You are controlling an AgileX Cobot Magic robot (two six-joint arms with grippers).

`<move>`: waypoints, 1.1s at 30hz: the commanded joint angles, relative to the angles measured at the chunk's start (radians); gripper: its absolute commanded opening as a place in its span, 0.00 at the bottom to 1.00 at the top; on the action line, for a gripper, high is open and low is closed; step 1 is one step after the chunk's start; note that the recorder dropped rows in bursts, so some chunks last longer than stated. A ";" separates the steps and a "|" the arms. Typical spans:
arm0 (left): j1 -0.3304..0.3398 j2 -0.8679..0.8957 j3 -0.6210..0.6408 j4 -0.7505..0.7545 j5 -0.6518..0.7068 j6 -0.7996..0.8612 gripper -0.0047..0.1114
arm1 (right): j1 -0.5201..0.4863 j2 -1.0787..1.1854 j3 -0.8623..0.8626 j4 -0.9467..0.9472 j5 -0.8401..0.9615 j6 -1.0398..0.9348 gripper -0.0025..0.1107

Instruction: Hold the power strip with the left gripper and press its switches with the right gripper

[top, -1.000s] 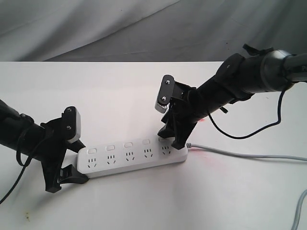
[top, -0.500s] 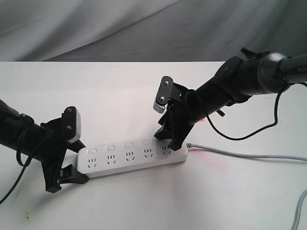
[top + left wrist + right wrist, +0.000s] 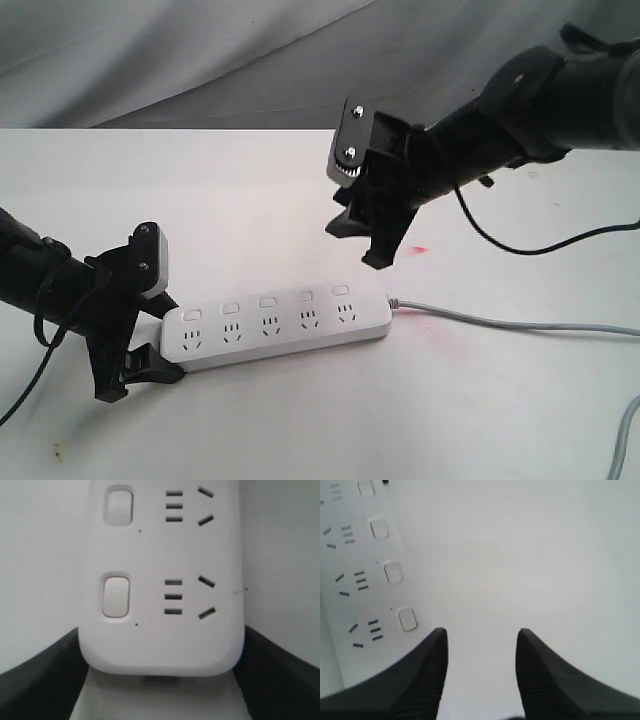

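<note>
Two fingers (image 3: 40,680) of your left gripper (image 3: 168,340) pinch the rounded 9 o'clock end of the power strip (image 3: 290,328), one on each long side, so it should not skate across the table (image 3: 480,410) when a button is pushed. That arm lies low, reaching in from 8 o'clock. The strip rests flat, running 9 to 3 o'clock, its switches (image 3: 266,301) along the far edge, the grey cord (image 3: 500,322) leaving at 3. Farther back, your right gripper (image 3: 362,243) hangs clear above the table, toward 1 o'clock from the last switch (touching nothing), fingers parted and tips angled down, its arm sloping in from 2 o'clock.
</note>
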State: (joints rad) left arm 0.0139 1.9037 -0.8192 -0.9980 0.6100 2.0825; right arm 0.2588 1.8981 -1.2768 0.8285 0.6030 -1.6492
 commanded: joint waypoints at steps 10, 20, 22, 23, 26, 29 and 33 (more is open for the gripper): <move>-0.002 0.003 -0.001 0.013 -0.031 0.010 0.48 | 0.001 -0.498 0.343 0.102 -0.115 0.044 0.02; -0.002 0.003 -0.001 0.013 -0.031 0.010 0.48 | 0.001 -0.909 0.635 0.173 -0.302 0.088 0.02; -0.002 0.003 -0.001 0.013 -0.031 0.010 0.48 | 0.001 -0.970 0.670 0.177 -0.354 0.088 0.02; -0.002 0.003 -0.001 0.013 -0.031 0.010 0.48 | 0.001 -1.003 0.691 0.182 -0.393 0.088 0.02; -0.002 0.003 -0.001 0.013 -0.031 0.010 0.48 | 0.001 -1.094 0.747 0.197 -0.495 0.088 0.02; -0.002 0.003 -0.001 0.013 -0.031 0.010 0.48 | 0.001 -1.179 0.806 0.214 -0.556 0.088 0.02; -0.002 0.003 -0.001 0.013 -0.031 0.010 0.48 | -0.012 -1.314 0.882 0.214 -0.592 0.088 0.02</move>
State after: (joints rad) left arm 0.0139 1.9037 -0.8192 -0.9980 0.6100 2.0825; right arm 0.2588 0.6706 -0.4445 1.0301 0.0402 -1.5670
